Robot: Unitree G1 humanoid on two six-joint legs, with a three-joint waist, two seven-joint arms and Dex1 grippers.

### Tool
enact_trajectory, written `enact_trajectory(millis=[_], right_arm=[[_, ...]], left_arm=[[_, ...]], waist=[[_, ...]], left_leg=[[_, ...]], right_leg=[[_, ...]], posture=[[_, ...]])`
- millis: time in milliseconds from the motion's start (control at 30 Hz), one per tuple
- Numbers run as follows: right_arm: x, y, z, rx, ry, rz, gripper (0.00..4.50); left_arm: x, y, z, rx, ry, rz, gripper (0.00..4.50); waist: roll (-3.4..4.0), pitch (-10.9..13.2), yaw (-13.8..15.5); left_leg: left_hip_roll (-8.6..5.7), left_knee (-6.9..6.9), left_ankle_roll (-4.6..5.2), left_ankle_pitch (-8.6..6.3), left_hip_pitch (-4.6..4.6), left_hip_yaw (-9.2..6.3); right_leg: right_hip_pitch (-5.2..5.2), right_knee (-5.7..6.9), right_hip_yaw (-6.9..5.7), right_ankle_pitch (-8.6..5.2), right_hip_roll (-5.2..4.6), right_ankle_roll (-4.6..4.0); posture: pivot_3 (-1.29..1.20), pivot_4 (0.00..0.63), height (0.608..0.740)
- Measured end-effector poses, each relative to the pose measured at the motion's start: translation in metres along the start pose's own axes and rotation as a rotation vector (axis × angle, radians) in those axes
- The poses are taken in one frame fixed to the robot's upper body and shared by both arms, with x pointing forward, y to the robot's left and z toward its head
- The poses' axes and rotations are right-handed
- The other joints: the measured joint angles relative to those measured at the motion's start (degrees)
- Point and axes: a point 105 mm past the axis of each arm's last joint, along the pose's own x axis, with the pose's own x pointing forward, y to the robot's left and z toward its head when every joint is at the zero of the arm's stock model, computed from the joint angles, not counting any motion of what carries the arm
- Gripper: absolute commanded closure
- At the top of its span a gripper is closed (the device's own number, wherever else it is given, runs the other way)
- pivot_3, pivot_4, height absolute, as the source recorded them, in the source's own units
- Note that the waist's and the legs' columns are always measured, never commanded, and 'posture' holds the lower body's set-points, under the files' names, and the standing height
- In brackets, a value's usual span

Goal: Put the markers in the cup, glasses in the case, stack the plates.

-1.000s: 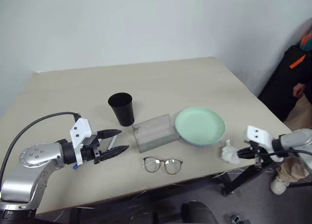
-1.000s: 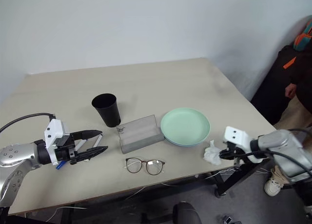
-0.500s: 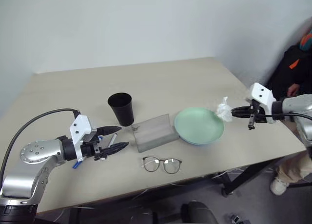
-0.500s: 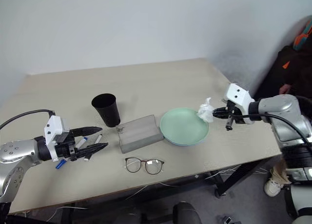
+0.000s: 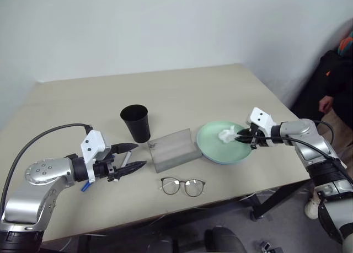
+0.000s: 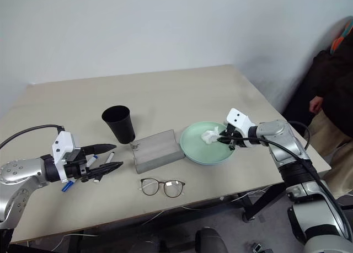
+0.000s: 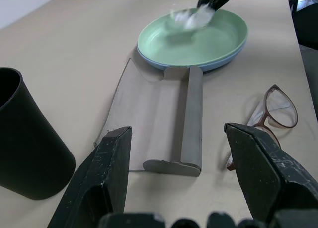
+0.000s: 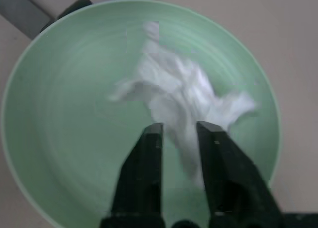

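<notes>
**Fig. Table (image 5: pixel 193 93), both arms in view.**

- L gripper (image 5: pixel 139 156): jaws wide open, nothing betw. them, hovering low over the markers (image 6: pixel 110 155), which lie on the table left of the case (image 5: pixel 175 149).
- One marker's blue cap shows behind the L wrist. The rest is partly hidden, so you can't tell how the two lie rel. to each other.
- R gripper (image 5: pixel 238 137): over the plates (image 5: pixel 223 151), jaws parted a little. Tissue (image 5: pixel 226 135) sits at the tips, on the green plate (image 7: pixel 198 44). It looks loose, not pinched.
- Green plate rests on the blue one (image 7: pixel 218 64), so the stack looks done.
- Cup (image 5: pixel 137 122): upright, just beyond the case, near the L gripper.
- Glasses (image 5: pixel 183 186): on the table just in front of the case, not yet in. Case looks open.

**Risks from here:**
1. Tissue may cling to the R tips when you pull back and get dragged off the plate.
2. Low R tips could nudge the stack toward the table edge.
3. Closing L jaws blind may catch one marker only, or roll it away.
4. A wide L swing to the cup could tip it, as it's tall and narrow.
</notes>
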Motion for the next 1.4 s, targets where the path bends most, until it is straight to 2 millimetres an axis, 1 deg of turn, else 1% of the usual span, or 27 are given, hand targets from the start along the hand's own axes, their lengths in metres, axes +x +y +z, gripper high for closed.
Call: enact_trajectory(millis=[67,167,200,233,300,400,500,533,600,667,767,867,900,933,1000,1033,1067,1133,1267,1400], right_arm=[[-0.002,0.001,0.001,0.002,-0.006,0.015,1.89],[-0.014,0.001,0.005,0.004,-0.028,0.038,1.89],[-0.02,0.003,0.006,0.005,-0.039,0.05,1.89],[-0.031,0.007,0.005,0.013,-0.051,0.074,1.89],[-0.044,0.013,0.004,0.039,-0.068,0.109,1.89],[-0.06,0.026,0.012,0.067,-0.123,0.174,1.89],[-0.069,0.042,0.024,0.059,-0.17,0.234,1.89],[-0.069,0.048,0.025,0.052,-0.172,0.251,1.89],[-0.068,0.057,0.022,0.062,-0.162,0.273,1.89],[-0.065,0.064,0.02,0.067,-0.155,0.293,1.89],[-0.063,0.066,0.018,0.073,-0.146,0.288,1.89],[-0.061,0.067,0.02,0.067,-0.148,0.278,1.89],[-0.061,0.067,0.021,0.068,-0.148,0.274,1.52],[-0.061,0.067,0.021,0.069,-0.147,0.272,1.36],[-0.06,0.067,0.022,0.068,-0.147,0.268,0.76],[-0.06,0.068,0.022,0.068,-0.146,0.265,0.35],[-0.06,0.068,0.022,0.065,-0.145,0.264,0.04],[-0.06,0.068,0.023,0.064,-0.144,0.256,0.04],[-0.058,0.07,0.023,0.068,-0.138,0.246,0.04],[-0.051,0.077,0.024,0.075,-0.142,0.26,0.04]], left_arm=[[0.001,-0.001,-0.002,0.003,0.013,-0.005,1.36],[0.0,-0.001,-0.004,0.016,0.044,-0.022,1.36],[0.0,-0.002,-0.004,0.02,0.05,-0.032,1.36],[0.0,-0.002,-0.005,0.025,0.056,-0.049,1.36],[0.003,0.002,-0.007,0.032,0.077,-0.073,1.36],[0.012,0.009,-0.005,0.071,0.101,-0.116,1.36],[0.024,0.016,0.0,0.118,0.112,-0.17,1.36],[0.028,0.017,0.003,0.136,0.114,-0.189,1.36],[0.04,0.019,0.007,0.172,0.117,-0.248,1.36],[0.049,0.016,0.007,0.191,0.128,-0.309,1.36],[0.061,0.013,0.005,0.224,0.154,-0.411,1.36],[0.071,0.01,0.008,0.284,0.181,-0.517,1.36],[0.074,0.007,0.008,0.302,0.188,-0.548,1.36],[0.076,0.006,0.008,0.309,0.191,-0.569,1.36],[0.081,0.0,0.007,0.325,0.198,-0.628,1.36],[0.084,-0.004,0.006,0.338,0.205,-0.667,1.36],[0.086,-0.007,0.005,0.346,0.21,-0.69,1.36],[0.089,-0.011,0.004,0.357,0.217,-0.725,1.36],[0.1,-0.022,0.003,0.369,0.232,-0.793,1.36],[0.113,-0.035,0.005,0.378,0.233,-0.857,1.36]], waist=[[0.01,0.0,0.0],[0.02,0.0,0.07],[0.02,0.0,0.17],[0.03,-0.01,0.3],[0.02,-0.01,0.38],[0.02,0.0,0.28],[0.0,-0.01,0.12],[-0.03,-0.02,0.08],[-0.04,-0.02,0.15],[-0.03,-0.02,0.11],[-0.05,-0.02,0.1],[-0.05,-0.02,0.15],[-0.05,-0.02,0.15],[-0.05,-0.02,0.14],[-0.05,-0.02,0.13],[-0.05,-0.02,0.15],[-0.05,-0.02,0.15],[-0.05,-0.02,0.15],[-0.06,-0.02,0.16],[-0.06,-0.02,0.17]], left_leg=[[0.0,0.0,-0.01,0.01,0.01,0.0],[0.0,0.0,0.0,0.01,0.0,-0.02],[-0.01,0.0,0.0,0.01,-0.02,-0.03],[-0.01,0.0,0.0,0.0,-0.04,-0.08],[-0.02,0.01,0.0,0.0,-0.05,-0.1],[-0.03,0.02,0.01,0.01,0.03,-0.08],[-0.05,0.02,0.02,0.01,0.12,-0.15],[-0.09,0.03,0.03,0.0,0.14,-0.16],[-0.12,0.06,0.04,0.01,0.16,-0.18],[-0.14,0.12,0.16,0.07,0.12,-0.19],[-0.2,0.19,0.33,0.09,0.06,-0.22],[-0.21,0.27,0.39,0.08,-0.09,-0.22],[-0.21,0.32,0.42,0.06,-0.17,-0.22],[-0.21,0.34,0.44,0.06,-0.23,-0.22],[-0.21,0.43,0.48,0.04,-0.42,-0.22],[-0.21,0.47,0.51,0.03,-0.47,-0.23],[-0.21,0.49,0.54,0.01,-0.49,-0.23],[-0.21,0.53,0.58,-0.01,-0.5,-0.26],[-0.19,0.71,0.98,-0.23,-0.53,-0.38],[-0.17,0.82,1.15,-0.27,-0.54,-0.41]], right_leg=[[0.01,0.02,0.0,0.0,0.0,0.0],[0.01,0.0,0.0,0.0,0.0,0.0],[0.0,-0.01,-0.01,0.0,-0.01,0.0],[0.02,-0.05,-0.05,0.0,-0.02,0.01],[0.04,-0.07,-0.08,0.0,-0.02,0.0],[0.1,-0.04,-0.03,0.0,-0.01,0.0],[0.16,0.0,0.0,0.01,0.01,0.01],[0.19,-0.01,-0.01,0.02,0.02,0.01],[0.25,0.0,0.0,0.02,0.01,0.01],[0.21,0.0,0.05,0.05,0.01,0.06],[0.18,-0.02,0.07,0.06,0.02,0.08],[0.11,-0.03,0.05,0.07,0.02,0.1],[0.08,-0.03,0.04,0.07,0.02,0.1],[0.03,-0.03,0.04,0.08,0.02,0.1],[-0.07,-0.04,0.02,0.1,0.04,0.14],[-0.09,-0.06,0.0,0.11,0.04,0.15],[-0.09,-0.07,-0.01,0.11,0.05,0.17],[-0.08,-0.08,0.0,0.13,0.04,0.2],[-0.03,-0.08,0.05,0.19,0.03,0.3],[-0.01,-0.08,0.14,0.27,0.0,0.43]], posture=[[0.0,0.0,0.74],[0.0,0.0,0.74],[0.0,0.0,0.74],[0.0,0.0,0.74],[0.0,0.0,0.74],[0.0,0.0,0.74],[0.0,0.0,0.74],[0.0,0.0,0.74],[0.0,0.0,0.74],[0.0,0.0,0.74],[0.0,0.0,0.74],[0.0,0.0,0.74],[0.0,0.0,0.74],[0.0,0.0,0.74],[0.0,0.0,0.74],[0.0,0.0,0.74],[0.0,0.0,0.74],[0.0,0.0,0.74],[0.0,0.0,0.74],[0.0,0.0,0.74]])
